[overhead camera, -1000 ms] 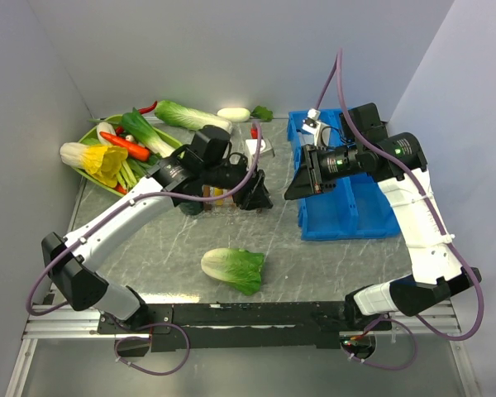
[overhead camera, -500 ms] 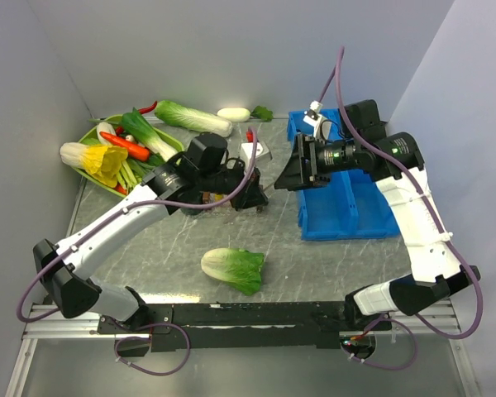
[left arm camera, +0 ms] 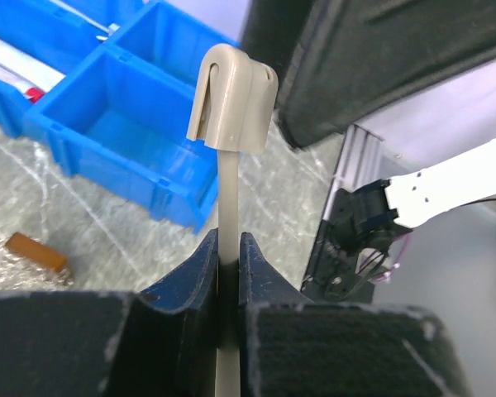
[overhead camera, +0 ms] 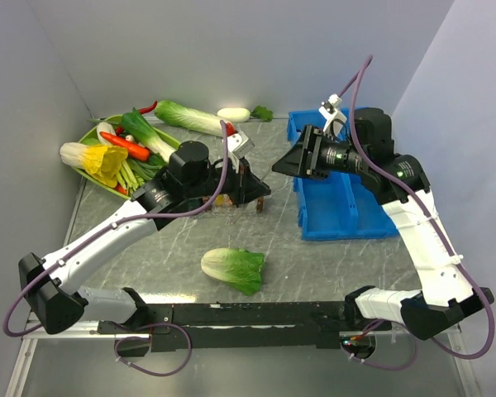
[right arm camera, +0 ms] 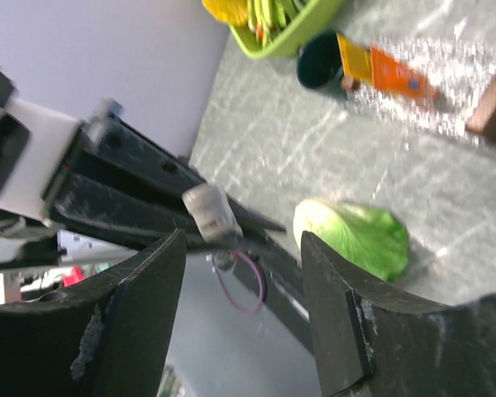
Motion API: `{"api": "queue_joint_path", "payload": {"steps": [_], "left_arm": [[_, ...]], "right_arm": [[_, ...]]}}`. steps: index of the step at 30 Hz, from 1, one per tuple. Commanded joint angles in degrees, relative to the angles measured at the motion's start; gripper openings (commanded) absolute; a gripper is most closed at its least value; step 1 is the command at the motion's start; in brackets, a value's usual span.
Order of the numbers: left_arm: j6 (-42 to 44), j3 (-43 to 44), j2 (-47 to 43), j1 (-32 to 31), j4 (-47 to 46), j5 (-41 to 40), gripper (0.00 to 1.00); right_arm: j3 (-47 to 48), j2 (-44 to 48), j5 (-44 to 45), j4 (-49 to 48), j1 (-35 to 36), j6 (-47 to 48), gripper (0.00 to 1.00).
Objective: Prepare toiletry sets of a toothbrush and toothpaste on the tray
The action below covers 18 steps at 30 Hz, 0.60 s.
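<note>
**Top view.** Left gripper (overhead camera: 246, 178): raised over mid-table, clamped on a toothbrush (overhead camera: 237, 143) with its head up. Right gripper (overhead camera: 286, 163): jaws apart, holding nothing, just beside the brush head and in front of the blue crate (overhead camera: 347, 219). Cabbage (overhead camera: 234, 270): near the arm bases. Vegetable basket (overhead camera: 89, 132): far left.

**Left wrist view.** Pale shaft pinched between both fingers (left arm camera: 190, 273). The capped head stands clear above them, with the crate beyond.

**Right wrist view.** Fingers (right arm camera: 132, 314) spread wide. The brush head shows ahead between them, with no contact visible. One orange toothpaste tube (right arm camera: 393, 74) lies on what looks like a glittery tray (right arm camera: 455, 91), next to a dark cup (right arm camera: 318, 59).

**Status, judged.** Tube down, brush in the air, apparently mid hand-over. No set is complete. The brush has yet to be laid beside the tube.
</note>
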<state>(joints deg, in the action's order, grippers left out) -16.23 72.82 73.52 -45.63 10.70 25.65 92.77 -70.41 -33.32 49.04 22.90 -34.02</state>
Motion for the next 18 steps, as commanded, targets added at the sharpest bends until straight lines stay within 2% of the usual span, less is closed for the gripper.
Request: {"api": "queue_joint_path", "payload": {"steps": [1,9,18], "left_arm": [[-3.55,-0.92,-1.8,0.01,-5.25,2.74,0.01],[-3.37,-1.89,-3.2,0.01,-5.95,3.09,0.01],[-4.16,-2.33,-2.94,0.01,-7.36,3.7,0.01]], "right_arm": [[0.04,1.77,2.73,-9.73,0.92,-2.63,0.63],[-2.07,1.25,0.8,-14.5,1.1,-4.39,0.5],[-2.16,0.98,-3.32,-16.07,1.36,-3.16,0.46]]}}
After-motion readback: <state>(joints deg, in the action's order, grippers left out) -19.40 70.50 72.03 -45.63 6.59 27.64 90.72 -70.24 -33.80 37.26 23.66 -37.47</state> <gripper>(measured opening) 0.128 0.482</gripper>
